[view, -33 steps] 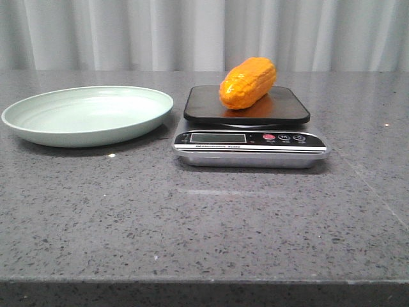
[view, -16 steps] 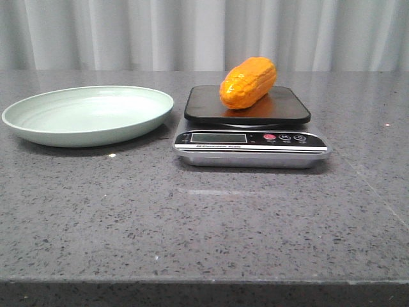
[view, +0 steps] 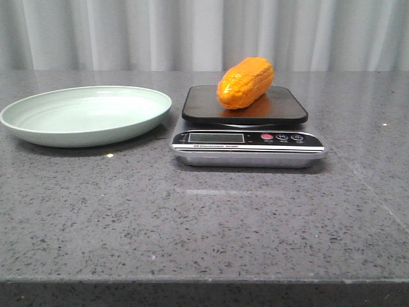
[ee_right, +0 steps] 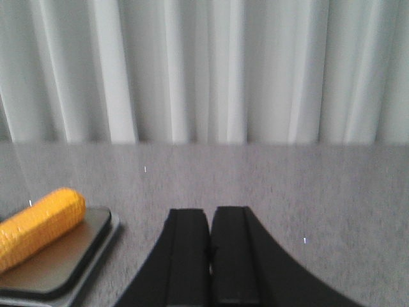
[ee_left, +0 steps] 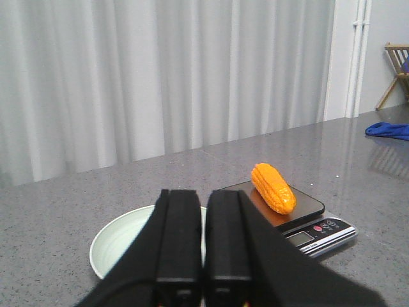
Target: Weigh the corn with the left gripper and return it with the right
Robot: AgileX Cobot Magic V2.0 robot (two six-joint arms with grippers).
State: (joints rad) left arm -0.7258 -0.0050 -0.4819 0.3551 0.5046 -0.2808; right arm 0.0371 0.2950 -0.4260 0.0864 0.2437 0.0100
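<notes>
Corn (view: 246, 82) lies on the scale (view: 248, 137) platform, plate (view: 84, 115) beside the scale. Left gripper (ee_left: 203, 246) and right gripper (ee_right: 209, 256) closed, empty, both away from scale. Cob looks rigid, light, glossy: likely slippery; grip mid-length across its width.

In the front view you have the scale (view: 248, 137) right of centre on the worktop (view: 204, 217), with the corn (view: 245, 82) lying on its platform, tilted so one end points toward the upper right of the frame. The plate (view: 86, 115) sits at the left of the frame, just beside the scale and apart from it. The scale's display and buttons face the lower edge of the frame. A curtain (view: 204, 32) runs across the top, behind the worktop. In the left wrist view the left tool (ee_left: 203, 246) sits at the bottom centre, with the plate to its left, partly behind it, and the scale to the right.
</notes>
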